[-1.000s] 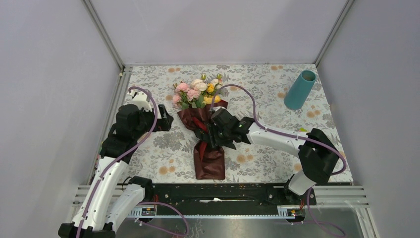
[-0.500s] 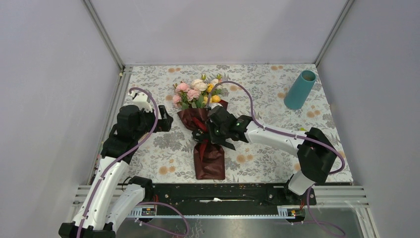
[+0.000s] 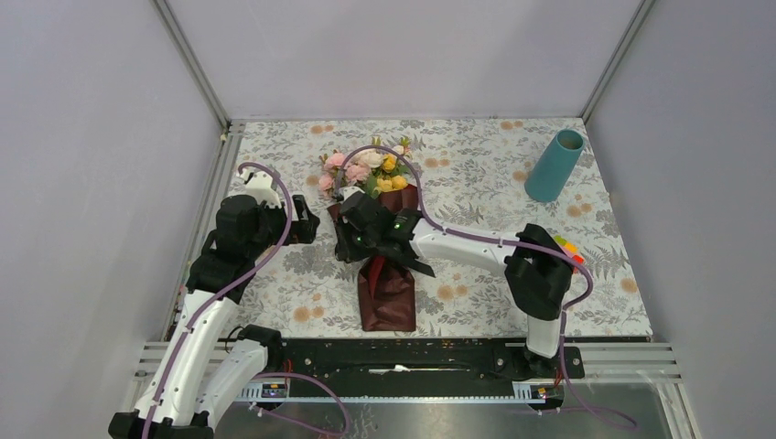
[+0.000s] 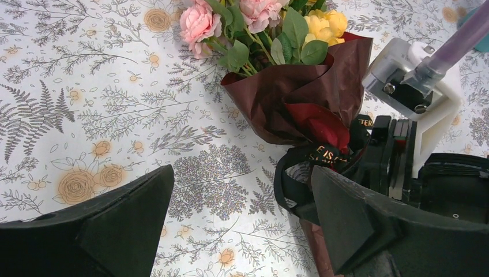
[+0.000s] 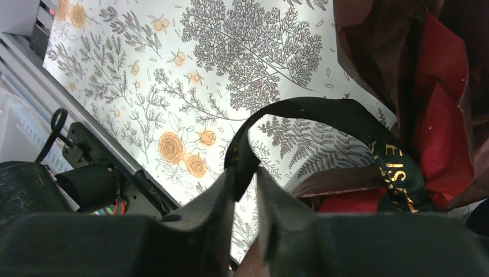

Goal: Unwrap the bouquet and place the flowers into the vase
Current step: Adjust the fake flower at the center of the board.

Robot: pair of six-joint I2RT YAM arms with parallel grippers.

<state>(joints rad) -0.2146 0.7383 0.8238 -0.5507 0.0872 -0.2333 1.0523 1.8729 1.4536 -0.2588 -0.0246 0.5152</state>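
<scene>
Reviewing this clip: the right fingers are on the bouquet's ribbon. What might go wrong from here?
The right fingers are slightly open around only a narrow part of the black ribbon loop, so it may slip free under a pull. The left fingers stand open beside the bouquet, not touching it, so a pull may drag the whole bundle instead of loosening the tie.

Top view: the right gripper (image 3: 352,242) covers the waist of the bouquet (image 3: 384,297), hiding the tie point beneath it. Left wrist view: the flowers (image 4: 271,26) are cut by the top edge. Right wrist view: the ribbon (image 5: 323,108) drops between the fingers (image 5: 196,231), end hidden; its gold lettering is only partly legible
</scene>
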